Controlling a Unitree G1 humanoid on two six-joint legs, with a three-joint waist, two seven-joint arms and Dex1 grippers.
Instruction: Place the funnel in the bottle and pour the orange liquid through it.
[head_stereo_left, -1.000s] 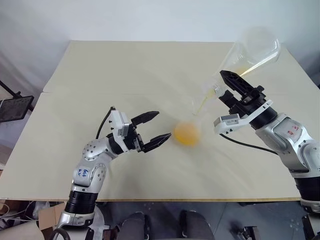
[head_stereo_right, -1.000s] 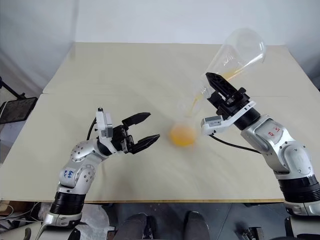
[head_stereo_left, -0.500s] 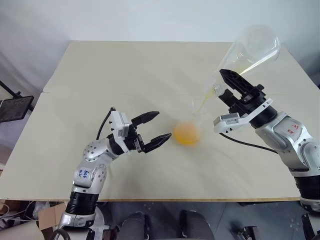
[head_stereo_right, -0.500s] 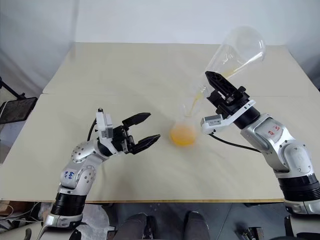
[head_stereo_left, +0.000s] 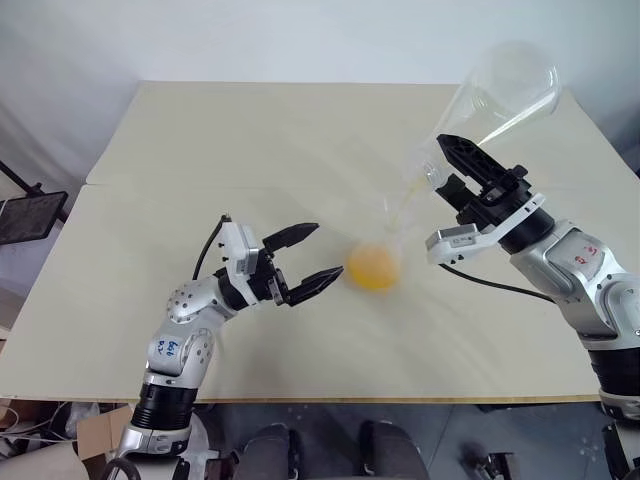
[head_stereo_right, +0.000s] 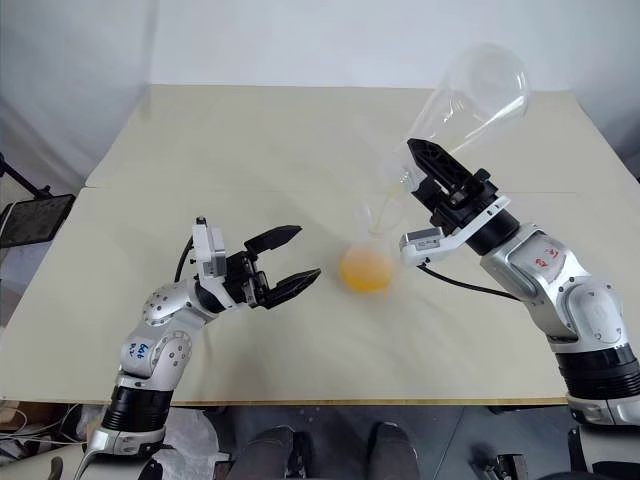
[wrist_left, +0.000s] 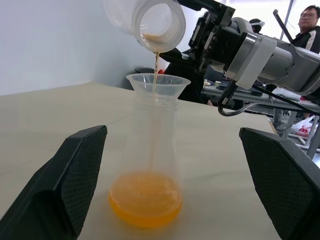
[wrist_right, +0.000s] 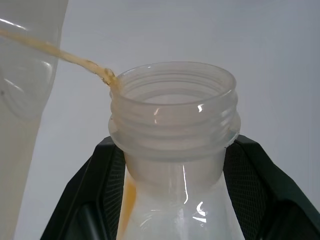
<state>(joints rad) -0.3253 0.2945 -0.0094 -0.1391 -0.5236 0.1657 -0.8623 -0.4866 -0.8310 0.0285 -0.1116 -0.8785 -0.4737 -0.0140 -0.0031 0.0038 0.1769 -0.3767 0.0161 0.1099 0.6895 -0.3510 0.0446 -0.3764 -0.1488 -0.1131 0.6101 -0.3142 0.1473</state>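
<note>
The bottle (head_stereo_left: 378, 250) stands mid-table with the orange liquid (head_stereo_left: 373, 268) pooled in its round base. The clear funnel (wrist_left: 158, 82) sits in its neck. My right gripper (head_stereo_left: 441, 168) is shut on the neck of a wider clear flask (head_stereo_left: 497, 95), held tipped above and to the right of the bottle. A thin orange stream (wrist_left: 155, 62) runs from the flask's mouth (wrist_right: 172, 107) into the funnel. My left gripper (head_stereo_left: 327, 250) stands open just left of the bottle, touching nothing, its fingers (wrist_left: 65, 185) on either side of the bottle in the wrist view.
The pale table (head_stereo_left: 250, 140) has a seam running across it. A black stand (head_stereo_left: 30, 215) sits off the table's left edge. A person (wrist_left: 307, 17) is in the background of the left wrist view.
The orange pool inside the tipped flask has drained to almost nothing and the stream has thinned. Both arms stay almost where they were.
</note>
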